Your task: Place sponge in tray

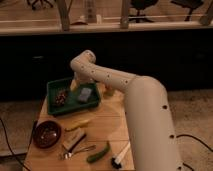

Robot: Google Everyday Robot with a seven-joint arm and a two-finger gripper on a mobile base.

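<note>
The grey-blue sponge (85, 94) lies inside the dark green tray (54, 102), in its right half. The tray stands at the back left of the wooden table. My arm reaches from the lower right over the table and bends down at the tray's back edge. My gripper (76, 85) is well above the tray floor, right behind and left of the sponge, mostly hidden by the wrist. I cannot tell whether it touches the sponge.
A dark reddish cluster (62, 96) lies in the tray's left half. On the table in front are a round dark red bowl (46, 134), a yellow item (77, 123), a tan block with a dark stripe (74, 139), a metal utensil (77, 151), a green item (99, 152) and a white item (120, 156).
</note>
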